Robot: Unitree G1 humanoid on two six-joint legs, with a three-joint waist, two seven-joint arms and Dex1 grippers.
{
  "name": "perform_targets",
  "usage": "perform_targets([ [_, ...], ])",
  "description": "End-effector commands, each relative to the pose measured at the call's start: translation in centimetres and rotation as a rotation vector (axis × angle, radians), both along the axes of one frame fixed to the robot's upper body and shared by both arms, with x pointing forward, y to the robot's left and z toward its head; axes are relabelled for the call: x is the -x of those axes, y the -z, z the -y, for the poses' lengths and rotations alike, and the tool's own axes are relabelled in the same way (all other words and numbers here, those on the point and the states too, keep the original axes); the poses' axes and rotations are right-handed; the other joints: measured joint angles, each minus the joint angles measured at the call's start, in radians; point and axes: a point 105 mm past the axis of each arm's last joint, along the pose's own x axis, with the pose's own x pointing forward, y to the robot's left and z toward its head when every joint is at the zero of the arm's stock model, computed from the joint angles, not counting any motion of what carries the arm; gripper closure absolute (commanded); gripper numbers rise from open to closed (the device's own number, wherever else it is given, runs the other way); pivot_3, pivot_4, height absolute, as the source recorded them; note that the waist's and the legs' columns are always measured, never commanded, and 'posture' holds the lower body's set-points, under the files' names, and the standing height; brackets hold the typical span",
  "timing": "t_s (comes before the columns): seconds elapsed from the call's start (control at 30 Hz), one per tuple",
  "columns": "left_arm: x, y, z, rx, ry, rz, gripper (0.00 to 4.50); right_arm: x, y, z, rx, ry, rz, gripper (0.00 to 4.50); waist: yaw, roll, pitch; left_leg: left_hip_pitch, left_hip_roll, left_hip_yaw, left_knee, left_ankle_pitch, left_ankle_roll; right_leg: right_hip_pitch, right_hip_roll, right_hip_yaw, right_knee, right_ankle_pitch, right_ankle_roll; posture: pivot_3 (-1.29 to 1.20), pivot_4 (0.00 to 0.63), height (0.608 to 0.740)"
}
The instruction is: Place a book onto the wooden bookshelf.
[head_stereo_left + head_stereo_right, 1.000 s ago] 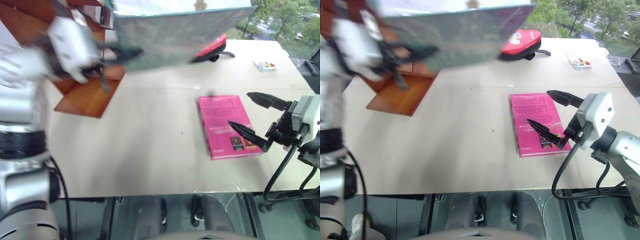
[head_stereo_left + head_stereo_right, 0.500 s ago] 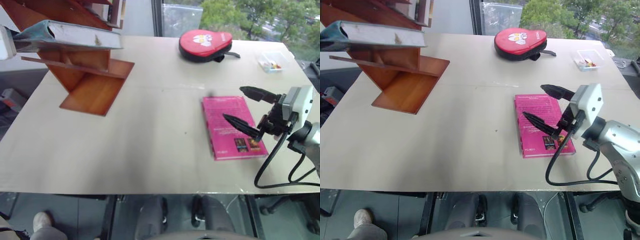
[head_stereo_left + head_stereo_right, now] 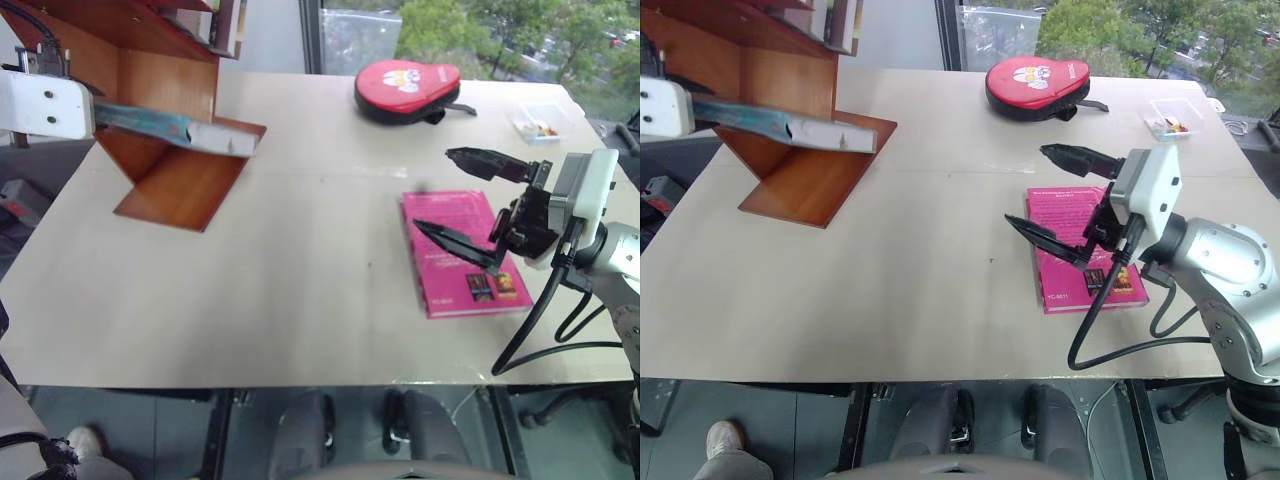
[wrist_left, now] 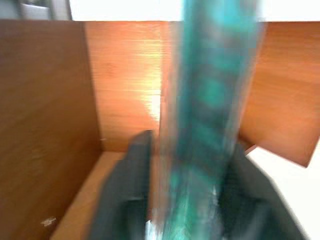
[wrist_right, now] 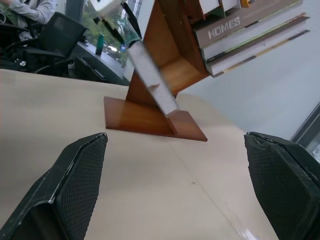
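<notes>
Left eye view, far left: the left gripper (image 3: 92, 115) was seen level with the wooden bookshelf (image 3: 165, 75), its white housing against the shelf's left side. The book (image 3: 175, 127) was held edge-up between the black fingers (image 4: 122, 200) and lay pushed into the lower angled bay, the pale page edge jutting out toward the table (image 3: 250, 300). In the left wrist view the fingers stood on either side of the teal cover, but blur kept it from being told whether they were clamped or eased off, so that state was left undecided.

Risk noted: the book was only partly in the bay and leaned on a slanted board. If released there, it was judged likely to slide out onto the table or tip flat. A push at a skewed angle could catch the board edge and shift the whole shelf.

Centre far: a red pouch (image 3: 406, 90) was well apart.

Right: the pink book (image 3: 460, 250) lay flat, and the right gripper (image 3: 470, 205) hovered over it, jaws wide apart and empty. A stray drop could nudge it.
</notes>
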Motion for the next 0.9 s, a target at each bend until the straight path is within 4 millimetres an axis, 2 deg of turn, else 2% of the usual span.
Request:
perform_targets([
  [0.03,1.5,-2.2,-0.4,0.067,0.027,0.094,0.52,0.2,-0.4,-0.2,-0.006,-0.027,0.015,0.0,-0.007,0.0,0.0,0.0,0.0,0.001,0.0,0.001,-0.002,0.0,0.0,0.0,0.0,0.0,0.0,0.0,0.15,0.74],
  [0.1,2.8,-2.3,-0.7,0.115,0.064,0.095,0.52,-0.2,-0.3,-0.1,-0.016,-0.033,0.0,0.0,-0.013,0.0,0.0,0.0,0.0,0.002,0.0,0.001,-0.001,0.0,0.0,0.001,-0.001,-0.001,0.002,0.0,0.15,0.74],
  [0.17,4.1,-2.9,-0.7,0.244,0.123,0.121,0.52,-0.5,-0.1,-0.1,-0.018,-0.047,-0.01,0.0,-0.024,0.0,0.0,0.0,0.0,0.004,0.0,0.0,-0.001,-0.001,0.0,0.003,-0.001,-0.002,0.003,0.0,0.15,0.74],
  [0.27,6.6,-2.8,-1.8,0.459,0.129,0.084,0.52,-1.2,-0.1,-0.1,-0.02,-0.068,-0.018,0.0,-0.034,0.001,0.001,0.0,0.0,0.004,0.0,0.0,-0.001,-0.001,0.0,0.003,0.0,-0.002,0.003,0.0,0.15,0.74],
  [0.3,7.2,-2.6,-2.2,0.54,0.111,0.046,0.52,-1.4,-0.1,-0.1,-0.02,-0.074,-0.02,0.0,-0.04,0.001,0.001,0.0,0.0,0.004,0.0,0.0,-0.001,-0.001,0.0,0.003,-0.001,-0.002,0.003,0.0,0.15,0.74],
  [0.43,9.4,-0.4,-2.4,0.683,0.083,-0.062,0.52,-2.4,0.0,-0.1,-0.014,-0.089,-0.027,0.0,-0.047,0.002,0.001,0.002,0.0,0.003,0.0,0.0,-0.001,0.0,0.0,0.005,0.0,-0.002,0.004,0.0,0.15,0.74],
  [0.57,11.7,1.6,-0.6,0.835,0.073,-0.135,0.52,-3.0,0.0,0.0,-0.009,-0.098,-0.032,0.0,-0.04,0.003,0.002,0.003,0.0,0.003,0.0,0.0,-0.002,0.0,-0.002,0.005,0.001,-0.002,0.004,0.0,0.15,0.74],
  [0.6,12.5,2.5,0.4,0.879,0.077,-0.192,0.9,-3.0,0.0,0.1,-0.007,-0.098,-0.034,0.0,-0.037,0.003,0.002,0.003,0.0,0.003,0.0,0.0,-0.002,0.0,-0.002,0.004,0.001,-0.002,0.004,0.0,0.15,0.74],
  [0.67,14.0,4.9,3.0,0.974,0.093,-0.369,1.22,-3.1,0.1,0.2,0.0,-0.092,-0.036,0.0,-0.036,0.003,0.002,0.003,0.0,0.002,0.0,0.0,-0.003,0.0,-0.002,0.004,0.0,-0.002,0.004,0.0,0.15,0.74],
  [0.73,14.7,7.2,5.9,1.062,0.125,-0.513,1.96,-2.9,0.2,0.4,0.004,-0.078,-0.037,0.0,-0.033,0.004,0.001,0.003,0.0,0.003,0.0,0.0,-0.003,0.0,-0.003,0.005,0.001,-0.002,0.004,0.0,0.15,0.74],
  [0.77,14.4,8.4,7.5,1.109,0.154,-0.533,2.48,-2.6,0.3,0.5,0.007,-0.071,-0.037,0.0,-0.03,0.004,0.001,0.003,-0.001,0.003,0.0,-0.001,-0.003,0.0,-0.003,0.005,0.001,-0.002,0.004,0.0,0.15,0.74],
  [0.83,14.0,9.4,9.2,1.163,0.182,-0.535,3.4,-2.4,0.2,0.6,0.01,-0.064,-0.037,0.0,-0.023,0.006,0.001,0.003,-0.001,0.001,0.0,0.0,-0.003,0.001,-0.004,0.005,0.001,-0.002,0.003,0.0,0.15,0.74],
  [0.9,11.9,11.4,12.2,1.215,0.226,-0.44,4.05,-2.2,0.2,0.9,0.017,-0.037,-0.034,0.0,-0.021,0.008,0.001,0.003,-0.001,0.0,0.0,0.0,-0.005,0.002,-0.003,0.005,0.001,-0.002,0.003,0.0,0.15,0.74],
])
